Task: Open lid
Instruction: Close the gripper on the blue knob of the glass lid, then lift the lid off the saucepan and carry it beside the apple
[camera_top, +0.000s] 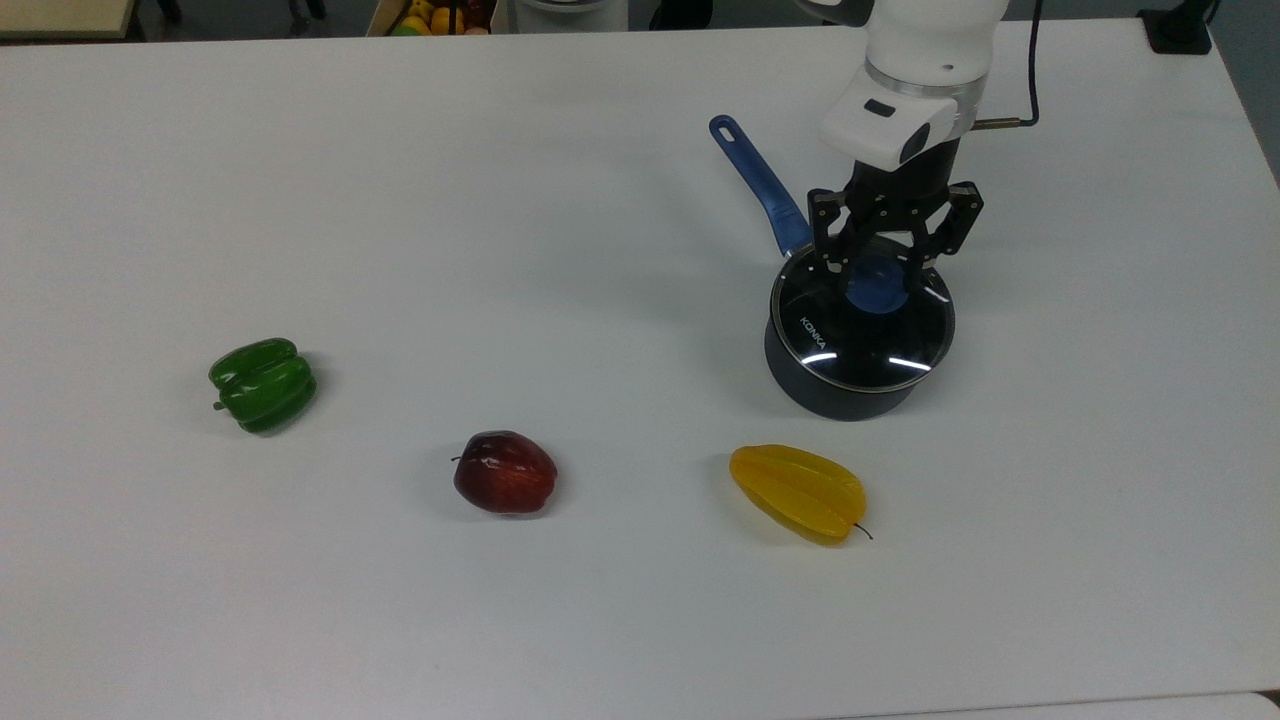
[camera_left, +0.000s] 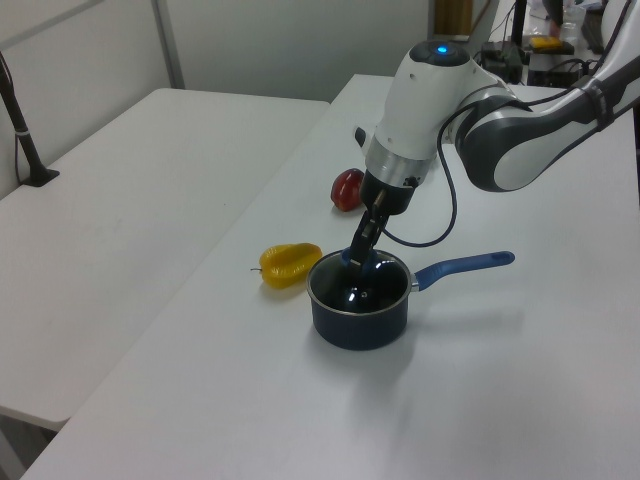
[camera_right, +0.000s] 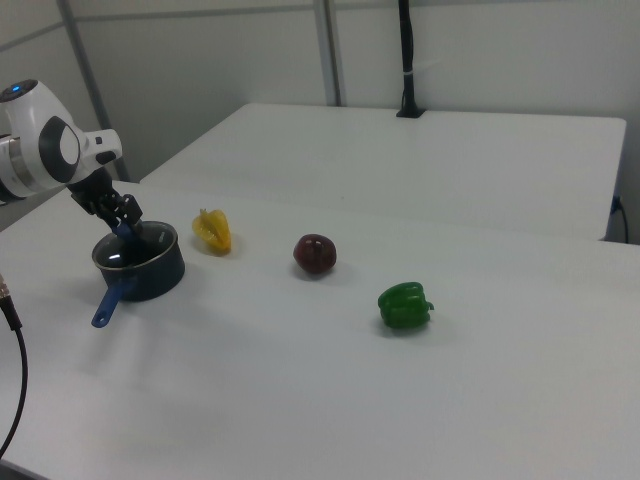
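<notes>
- Top view: the round clear glass lid (camera_top: 862, 325) with a metal rim and a "KONKA" print sits closed on the dark saucepan (camera_top: 838, 392), on the white table (camera_top: 500, 200), toward the top view's right.
- The lid's blue centre knob (camera_top: 877, 283) lies between the black fingers of the two-finger gripper (camera_top: 876, 262); the fingers stand on either side of the knob, close against it, and whether they press it or leave a small gap I cannot tell.
- The white arm (camera_top: 915, 70) comes down from the upper edge of the top view, its wrist above the pan's far side.
- The saucepan's blue handle (camera_top: 758, 183) reaches away toward the top view's upper left.
- A yellow ribbed starfruit (camera_top: 798, 493) lies near the pan, below it in the top view; a dark red apple (camera_top: 505, 472) lies further to the top view's left, and a green bell pepper (camera_top: 263, 384) lies well apart, further left again.
- Left view: the gripper (camera_left: 357, 262) reaches down onto the lid (camera_left: 360, 285), the pan's blue handle (camera_left: 463, 268) pointing to the left view's right; the starfruit (camera_left: 290, 264) is just beside the pan and the apple (camera_left: 347, 189) lies beyond it.
- Right view: the saucepan (camera_right: 141, 266) is at the right view's left, under the gripper (camera_right: 122, 222), with the starfruit (camera_right: 211, 231), apple (camera_right: 315, 254) and pepper (camera_right: 404, 306) strung out toward the right view's right.
</notes>
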